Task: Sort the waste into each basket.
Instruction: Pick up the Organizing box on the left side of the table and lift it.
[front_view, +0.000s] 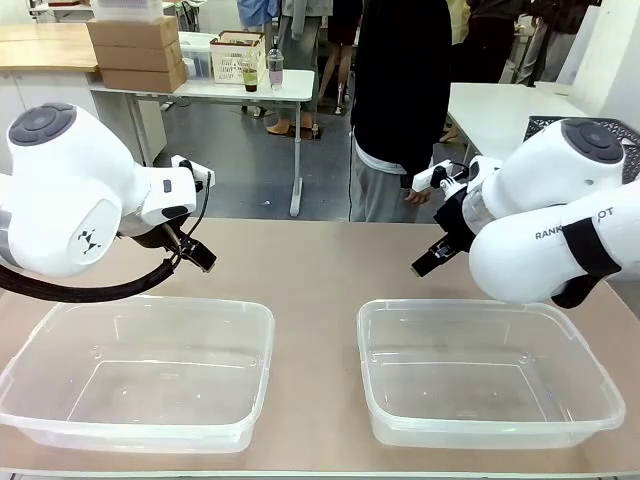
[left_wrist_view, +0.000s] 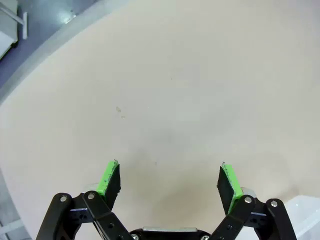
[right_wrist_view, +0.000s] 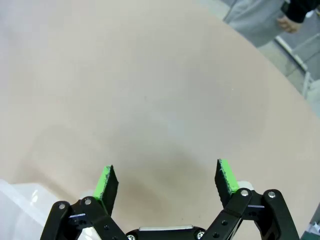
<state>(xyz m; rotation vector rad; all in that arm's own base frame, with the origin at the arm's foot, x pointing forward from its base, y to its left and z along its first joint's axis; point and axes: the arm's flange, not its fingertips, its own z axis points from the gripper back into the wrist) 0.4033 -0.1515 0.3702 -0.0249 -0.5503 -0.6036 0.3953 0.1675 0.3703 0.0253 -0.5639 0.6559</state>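
Observation:
Two clear plastic baskets stand side by side near the table's front edge, one on the left (front_view: 140, 372) and one on the right (front_view: 485, 372), both with nothing inside. The waste is out of view. My left gripper (front_view: 197, 254) hangs over the bare tabletop just behind the left basket; in the left wrist view its jaws (left_wrist_view: 170, 179) stand wide open with nothing between the green pads. My right gripper (front_view: 432, 260) hovers behind the right basket, and the right wrist view shows it (right_wrist_view: 165, 181) open over bare table too.
A person in a black top (front_view: 400, 90) stands at the far side of the tan table (front_view: 310, 260), one hand (front_view: 417, 196) hanging by the edge. Behind are other tables, cardboard boxes (front_view: 137, 50) and a bottle (front_view: 275, 65).

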